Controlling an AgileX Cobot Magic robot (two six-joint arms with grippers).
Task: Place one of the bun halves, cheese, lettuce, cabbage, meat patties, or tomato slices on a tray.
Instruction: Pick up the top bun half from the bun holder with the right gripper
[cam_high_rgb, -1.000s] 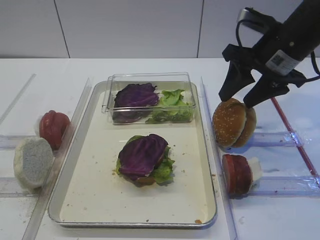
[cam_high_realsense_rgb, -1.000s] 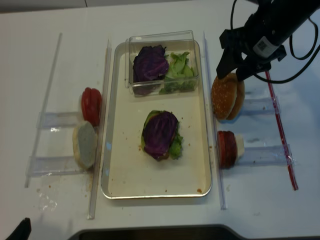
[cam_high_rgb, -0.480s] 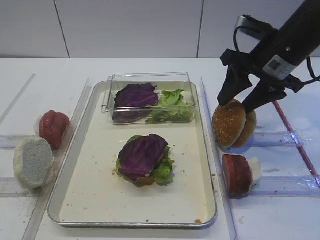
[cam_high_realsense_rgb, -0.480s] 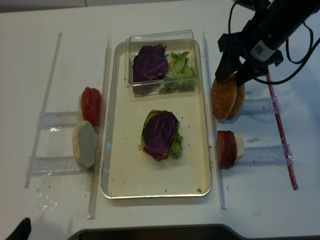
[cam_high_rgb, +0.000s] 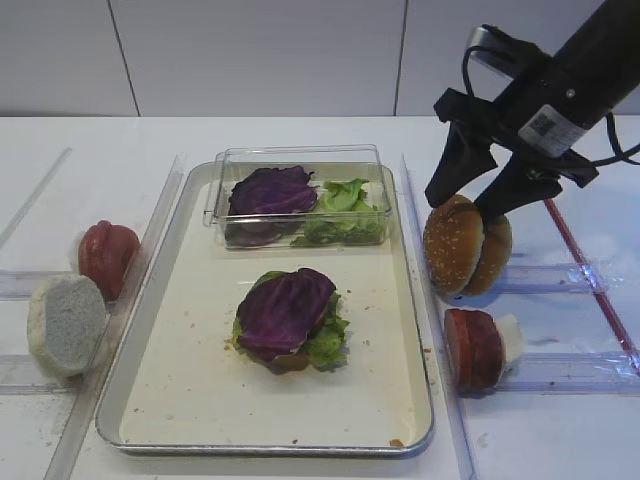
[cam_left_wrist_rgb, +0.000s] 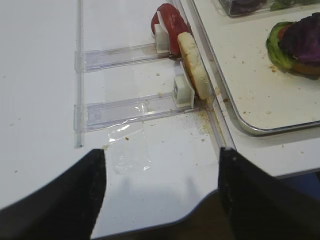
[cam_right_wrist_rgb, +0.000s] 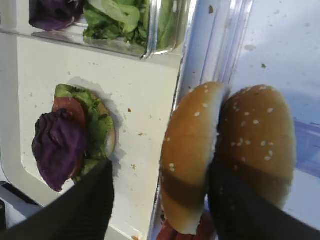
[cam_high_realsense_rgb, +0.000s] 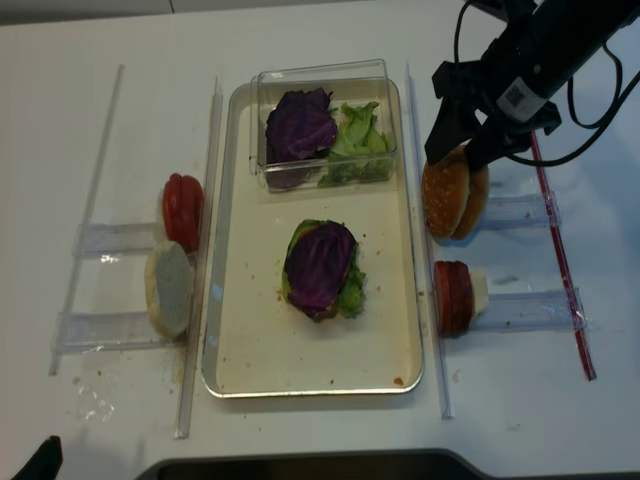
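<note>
Two sesame-seeded bun halves stand on edge just right of the tray (cam_high_rgb: 420, 330); the left one (cam_high_rgb: 453, 245) (cam_right_wrist_rgb: 190, 155) leans against the right one (cam_right_wrist_rgb: 257, 135). My right gripper (cam_high_rgb: 472, 195) (cam_right_wrist_rgb: 160, 205) hangs open over them. Its fingers straddle the left bun half: one finger is well clear on the tray side, the other sits at the seam between the two halves. On the tray lies a stack with purple cabbage (cam_high_rgb: 285, 305) over lettuce (cam_high_rgb: 328, 340). My left gripper (cam_left_wrist_rgb: 160, 195) is open and holds nothing, low over the table's front edge.
A clear box (cam_high_rgb: 300, 195) with cabbage and lettuce sits at the tray's far end. Red tomato slices (cam_high_rgb: 475, 348) stand in a clear rail below the buns. Left of the tray stand a red slice (cam_high_rgb: 108, 255) and a pale round half (cam_high_rgb: 65, 322). A red strip (cam_high_rgb: 590, 280) lies at far right.
My right gripper has shifted a little to the left above the buns, its fingers now straddling the left half. The buns and everything on the tray stay put.
</note>
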